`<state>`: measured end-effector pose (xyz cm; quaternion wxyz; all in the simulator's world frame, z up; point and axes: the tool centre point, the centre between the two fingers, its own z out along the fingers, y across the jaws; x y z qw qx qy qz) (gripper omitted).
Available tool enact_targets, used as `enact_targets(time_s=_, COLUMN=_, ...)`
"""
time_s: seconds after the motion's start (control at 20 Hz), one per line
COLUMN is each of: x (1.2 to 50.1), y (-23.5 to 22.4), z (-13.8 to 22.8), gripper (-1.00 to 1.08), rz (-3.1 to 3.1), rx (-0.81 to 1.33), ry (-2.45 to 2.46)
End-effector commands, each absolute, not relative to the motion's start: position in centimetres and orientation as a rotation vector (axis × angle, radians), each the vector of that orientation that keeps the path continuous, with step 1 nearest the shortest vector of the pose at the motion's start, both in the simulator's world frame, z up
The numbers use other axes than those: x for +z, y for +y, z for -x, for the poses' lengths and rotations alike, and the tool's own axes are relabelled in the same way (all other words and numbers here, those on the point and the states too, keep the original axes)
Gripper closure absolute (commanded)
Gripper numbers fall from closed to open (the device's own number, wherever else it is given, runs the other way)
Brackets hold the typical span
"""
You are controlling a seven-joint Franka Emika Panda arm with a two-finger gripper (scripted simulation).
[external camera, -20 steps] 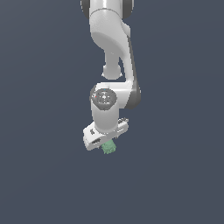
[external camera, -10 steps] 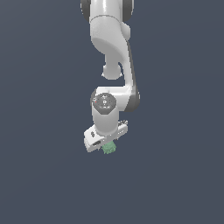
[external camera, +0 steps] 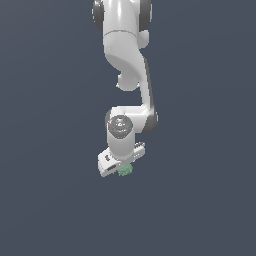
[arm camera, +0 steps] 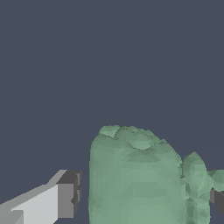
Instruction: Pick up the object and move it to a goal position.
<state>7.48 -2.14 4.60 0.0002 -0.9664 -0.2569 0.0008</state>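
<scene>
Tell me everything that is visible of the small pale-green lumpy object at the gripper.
The small pale-green lumpy object is an irregular blob with a bumpy, faceted, matte surface. In the wrist view it fills the space between the jaws, with a rounded top and a knobbly outgrowth on one side. One dark fingertip pad stands slightly apart from it; the other side appears to touch. In the exterior view it sits under the white robot gripper, much narrower than it. Whether it rests on a surface cannot be told.

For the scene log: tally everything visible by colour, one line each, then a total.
White: 1, the robot arm with its gripper
Pale green: 1, the lumpy object between the fingers
Total: 2
</scene>
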Motion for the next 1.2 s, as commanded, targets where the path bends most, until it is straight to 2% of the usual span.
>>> enact_targets(time_s=0.0, x=4.6, y=-2.1, z=-7.6, gripper=1.08, rz=3.036, rx=0.000, ry=-0.807)
enact_targets(time_s=0.7, x=4.8, y=-2.2, z=-7.4, gripper=1.08, rz=3.036, rx=0.000, ry=-0.807)
enact_targets(time_s=1.15, x=6.2, y=-2.4, z=-5.5, gripper=1.08, rz=3.036, rx=0.000, ry=-0.807)
